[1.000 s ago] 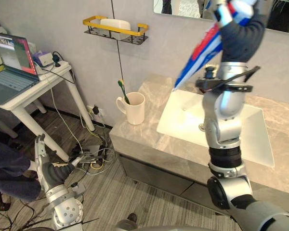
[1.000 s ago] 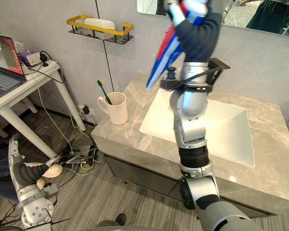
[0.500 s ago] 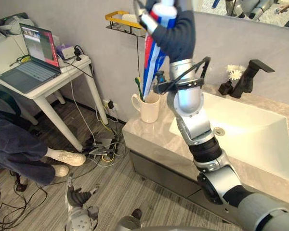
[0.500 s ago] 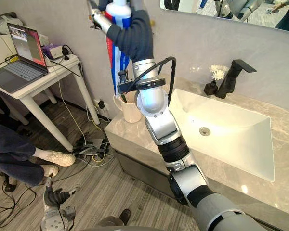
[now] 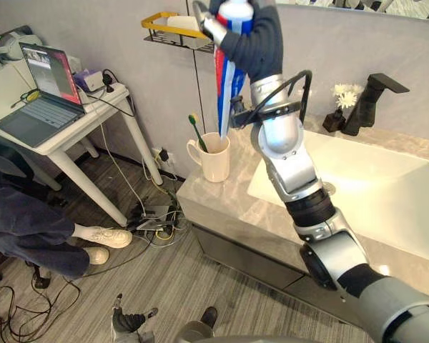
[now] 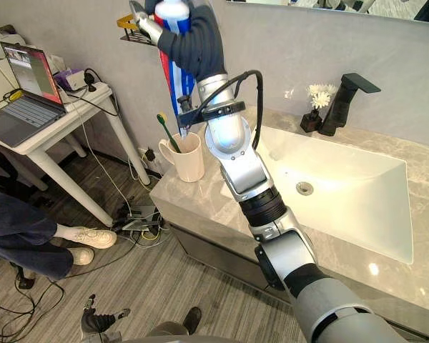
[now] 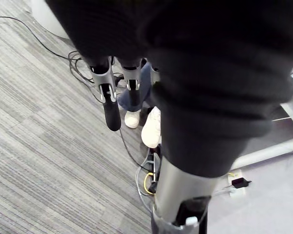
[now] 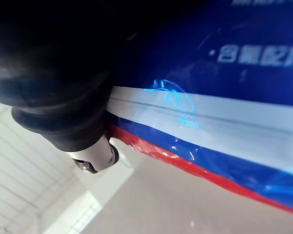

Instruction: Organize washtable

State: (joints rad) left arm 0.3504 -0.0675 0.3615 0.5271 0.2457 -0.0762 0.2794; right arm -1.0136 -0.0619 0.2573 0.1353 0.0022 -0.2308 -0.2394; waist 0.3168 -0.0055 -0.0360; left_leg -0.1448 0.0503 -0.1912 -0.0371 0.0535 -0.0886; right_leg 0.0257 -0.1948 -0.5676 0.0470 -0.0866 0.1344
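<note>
Right robot hand (image 5: 244, 34) raised, gripping tube (image 5: 227, 86) over cup (image 5: 214, 156) with toothbrush (image 5: 195, 127), bench (image 5: 225, 207) left end, left robot hand (image 7: 111, 105) low, fingers straight.

A large toothpaste tube (image 5: 227, 75), striped blue, red and white, is hanging nearly upright in the right robot hand (image 5: 244, 37). Its white cap end is pointing up and its flat end is hovering right over a cream mug (image 5: 214, 156). The mug is standing on the counter (image 5: 222, 207) corner, holding a green-handled toothbrush (image 5: 196, 128).
</note>
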